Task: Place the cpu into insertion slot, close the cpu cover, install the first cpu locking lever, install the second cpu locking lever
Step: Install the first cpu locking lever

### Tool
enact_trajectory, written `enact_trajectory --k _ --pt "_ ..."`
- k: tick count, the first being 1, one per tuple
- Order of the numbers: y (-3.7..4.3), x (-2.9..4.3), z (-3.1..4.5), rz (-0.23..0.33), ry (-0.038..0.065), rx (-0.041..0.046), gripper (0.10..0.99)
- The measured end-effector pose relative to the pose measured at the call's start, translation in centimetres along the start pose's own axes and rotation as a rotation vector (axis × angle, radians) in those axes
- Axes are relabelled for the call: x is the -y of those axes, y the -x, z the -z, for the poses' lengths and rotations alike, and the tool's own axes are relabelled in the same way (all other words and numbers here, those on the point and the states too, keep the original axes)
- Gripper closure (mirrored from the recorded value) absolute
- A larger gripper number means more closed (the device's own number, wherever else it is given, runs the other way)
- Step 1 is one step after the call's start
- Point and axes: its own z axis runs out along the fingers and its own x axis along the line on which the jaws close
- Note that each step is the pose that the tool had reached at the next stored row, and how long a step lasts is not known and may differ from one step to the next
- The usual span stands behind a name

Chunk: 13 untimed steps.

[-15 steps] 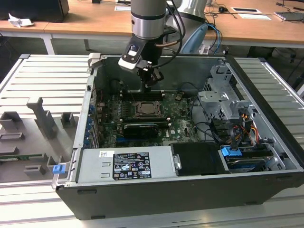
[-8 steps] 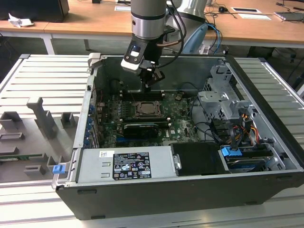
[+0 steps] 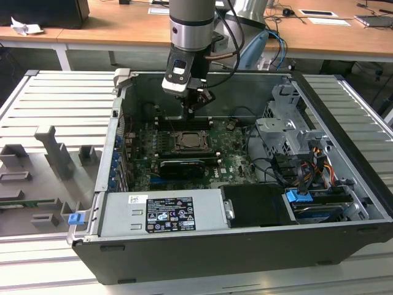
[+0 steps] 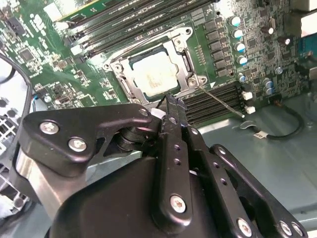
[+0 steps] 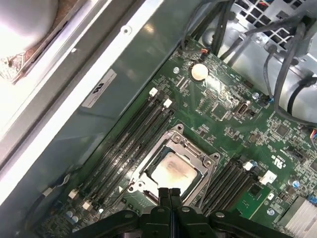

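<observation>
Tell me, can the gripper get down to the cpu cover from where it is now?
Probably yes. The gripper hangs above the cpu cover, fingers together, with nothing between it and the cover; the case is open on top, and the memory slots alongside lie low.

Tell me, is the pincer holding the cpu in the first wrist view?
No, the cpu lies seated in the insertion slot, while the pincer is shut with nothing between its tips.

Seeing open air straight above cpu cover; getting hemmed by mem slots on two sides, case wall near, cables & drive cage toward exterior view's right.
</observation>
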Motion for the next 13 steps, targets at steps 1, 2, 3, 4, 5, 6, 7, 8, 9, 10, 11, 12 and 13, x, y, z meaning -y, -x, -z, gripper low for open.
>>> enact_trajectory --k 1,2,3,4,5,6,7,8,9,10,11,12,13 --pt "0.00 0.00 0.00 0.010 0.000 -0.0004 0.980" --pt "0.00 0.00 0.00 0.022 0.000 -0.0009 0.980" --pt "0.00 0.00 0.00 0.033 0.000 -0.0013 0.980" --pt "0.00 0.00 0.00 0.046 0.000 -0.0019 0.980" --pt "0.00 0.00 0.00 0.057 0.000 -0.0023 0.980" --pt "0.00 0.00 0.00 0.077 0.000 -0.0032 0.980" --pt "0.00 0.00 0.00 0.089 -0.001 -0.0036 0.980" --pt "0.00 0.00 0.00 0.100 -0.001 -0.0040 0.980" --pt "0.00 0.00 0.00 0.116 -0.001 -0.0047 0.980" --pt "0.00 0.00 0.00 0.128 -0.001 -0.0052 0.980" --pt "0.00 0.00 0.00 0.141 -0.001 -0.0057 0.980" --pt "0.00 0.00 0.00 0.153 -0.001 -0.0062 0.980" --pt "0.00 0.00 0.00 0.165 -0.001 -0.0067 0.980"
